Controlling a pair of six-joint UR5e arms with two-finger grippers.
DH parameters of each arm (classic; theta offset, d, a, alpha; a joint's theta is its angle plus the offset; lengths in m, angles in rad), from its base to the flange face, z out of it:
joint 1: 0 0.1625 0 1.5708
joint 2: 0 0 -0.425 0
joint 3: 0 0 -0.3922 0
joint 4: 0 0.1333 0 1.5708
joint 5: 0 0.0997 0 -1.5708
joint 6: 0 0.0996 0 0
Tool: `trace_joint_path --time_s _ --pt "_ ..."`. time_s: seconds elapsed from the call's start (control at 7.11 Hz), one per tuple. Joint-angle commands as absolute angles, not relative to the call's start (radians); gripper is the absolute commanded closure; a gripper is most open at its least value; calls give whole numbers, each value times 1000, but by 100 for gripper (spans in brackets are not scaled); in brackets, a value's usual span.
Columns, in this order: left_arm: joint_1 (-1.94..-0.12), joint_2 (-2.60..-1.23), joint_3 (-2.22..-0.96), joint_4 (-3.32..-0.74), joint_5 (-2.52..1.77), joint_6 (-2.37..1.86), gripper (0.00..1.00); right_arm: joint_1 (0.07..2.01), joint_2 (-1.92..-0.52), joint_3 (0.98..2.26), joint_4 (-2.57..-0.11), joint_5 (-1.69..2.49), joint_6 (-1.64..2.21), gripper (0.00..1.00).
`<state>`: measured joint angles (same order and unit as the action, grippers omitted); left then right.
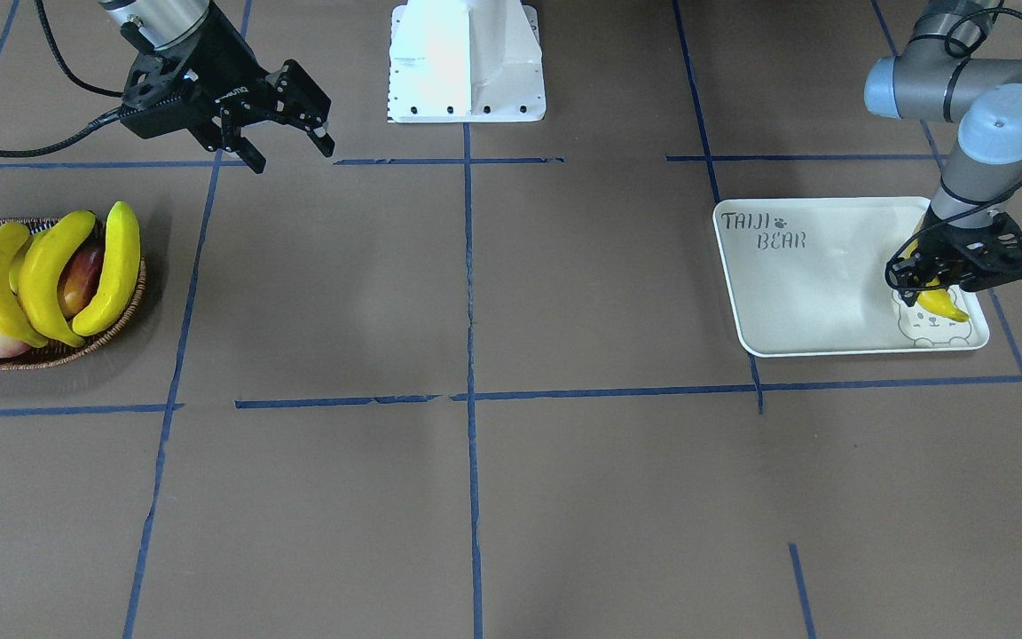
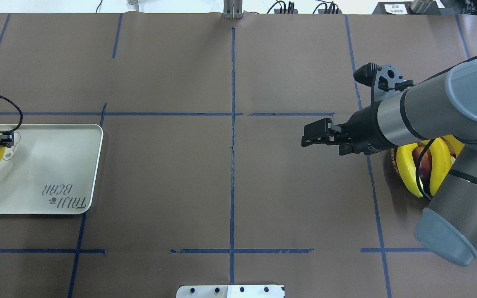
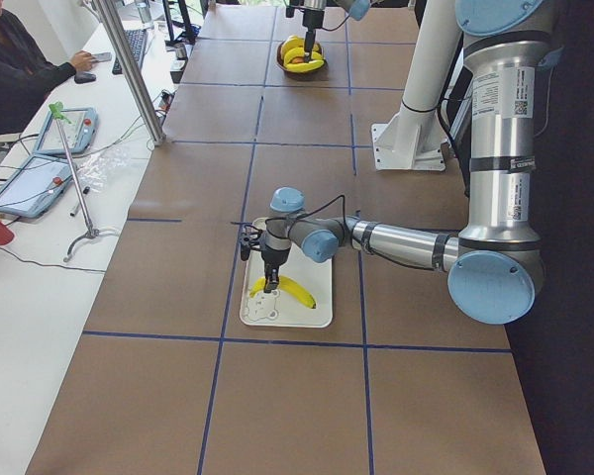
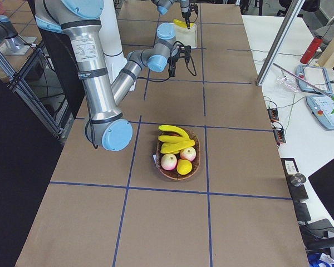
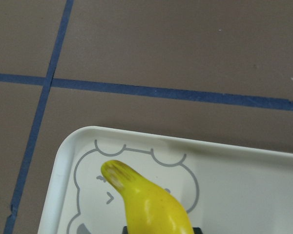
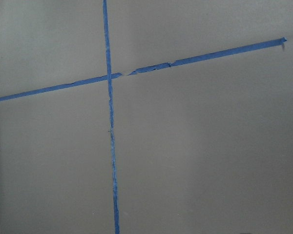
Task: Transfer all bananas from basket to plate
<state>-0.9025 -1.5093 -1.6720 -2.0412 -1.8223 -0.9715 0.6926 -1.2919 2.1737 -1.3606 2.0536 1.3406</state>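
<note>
The bananas [image 1: 50,275] are glossy yellow, the basket [image 1: 41,359] woven brown. The plate [image 1: 813,293] is cream with grey lettering; the desk [image 1: 342,293] brown with blue lines.

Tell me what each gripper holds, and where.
Left gripper holds a banana at the plate, gripped partway along, short of its brown-flecked tip. Right gripper is open, holding nothing.

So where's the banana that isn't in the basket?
Front-facing view, right: the banana is in the left gripper, over the bear drawing on the plate.

The plate [image 1: 817,293] reads "TAIJI BEAR".
</note>
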Motion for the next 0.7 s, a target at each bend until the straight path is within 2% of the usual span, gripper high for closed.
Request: trace_joint_path --time_s 0.0,0.56 --pt "-905 -1509 -1667 -2048 -1822 -966 0 703 -1290 2175 -1361 2059 1339 0" --pt "-911 -1546 -1667 -2048 -1746 -1035 0 715 -1289 2175 -1361 2065 1339 0"
